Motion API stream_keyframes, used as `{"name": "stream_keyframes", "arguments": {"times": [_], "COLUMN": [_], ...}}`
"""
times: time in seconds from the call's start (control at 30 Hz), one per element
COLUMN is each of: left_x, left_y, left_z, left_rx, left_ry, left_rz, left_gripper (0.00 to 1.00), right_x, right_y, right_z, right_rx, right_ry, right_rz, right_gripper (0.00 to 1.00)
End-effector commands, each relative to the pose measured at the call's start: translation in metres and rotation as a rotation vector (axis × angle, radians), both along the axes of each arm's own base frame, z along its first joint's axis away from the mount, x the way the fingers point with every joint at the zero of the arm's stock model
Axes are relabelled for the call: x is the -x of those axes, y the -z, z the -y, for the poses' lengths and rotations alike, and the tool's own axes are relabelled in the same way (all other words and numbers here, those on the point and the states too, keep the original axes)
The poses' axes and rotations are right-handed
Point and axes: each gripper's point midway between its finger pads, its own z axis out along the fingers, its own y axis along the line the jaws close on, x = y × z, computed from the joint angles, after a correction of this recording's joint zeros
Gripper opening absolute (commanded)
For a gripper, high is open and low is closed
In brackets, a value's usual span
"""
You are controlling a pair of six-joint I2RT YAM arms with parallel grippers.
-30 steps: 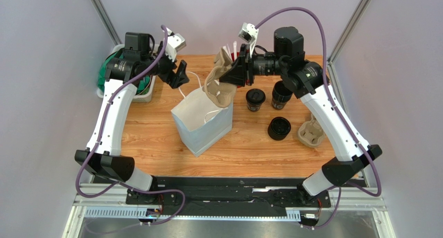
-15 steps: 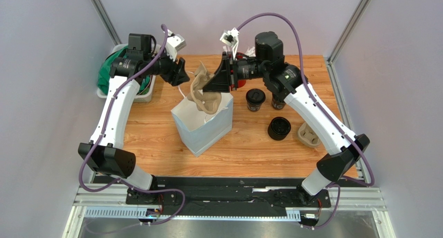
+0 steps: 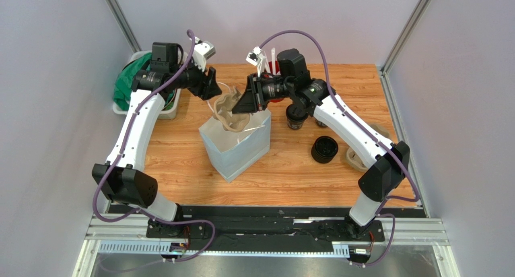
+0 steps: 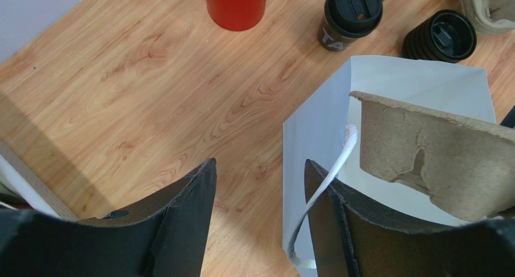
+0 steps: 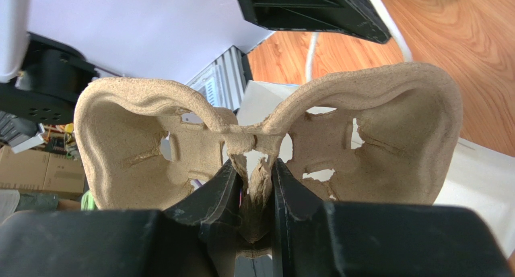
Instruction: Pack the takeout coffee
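From above, the right end effector (image 3: 237, 106) holds a brown cup carrier (image 3: 226, 111) over the mouth of the white paper bag (image 3: 236, 150), and the left end effector (image 3: 210, 87) sits at the bag's far rim. A lidded coffee cup (image 3: 296, 116) and a second coffee cup (image 3: 324, 149) are on the desk (image 3: 181, 150) right of the bag, outside it.

In the left wrist view its jaws stand apart, with the bag's edge showing between them and the white handle cord (image 4: 338, 165) beside one finger.

In the right wrist view the fingers pinch the carrier's centre rib tightly.
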Motion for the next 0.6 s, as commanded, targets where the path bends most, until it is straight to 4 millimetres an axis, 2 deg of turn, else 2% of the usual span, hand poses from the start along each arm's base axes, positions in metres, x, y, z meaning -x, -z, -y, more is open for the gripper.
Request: {"name": "stream_keyframes", "arguments": {"times": [0.0, 0.1, 0.33, 0.57], "left_x": [-0.002, -0.003, -0.008, -0.005], "left_y": [-0.02, -0.021, -0.023, -0.024], "left_z": [-0.002, -0.004, -0.012, -0.014], "left_rx": [0.041, 0.037, 0.029, 0.034], "left_ry": [-0.032, -0.054, -0.124, -0.135], "left_rz": [0.061, 0.065, 0.083, 0.091], "left_gripper": [0.64, 0.63, 0.59, 0.58], "right_x": [-0.001, 0.002, 0.015, -0.001], "right_y": [0.008, 0.014, 0.001, 0.027], "right_z": [0.001, 0.003, 0.011, 0.015], "right_rx": [0.054, 0.076, 0.076, 0.186], "right_ry": [0.035, 0.033, 0.029, 0.114], "right_rz": [0.005, 0.002, 0.07, 0.064], "right_gripper": [0.19, 0.19, 0.2, 0.2]}}
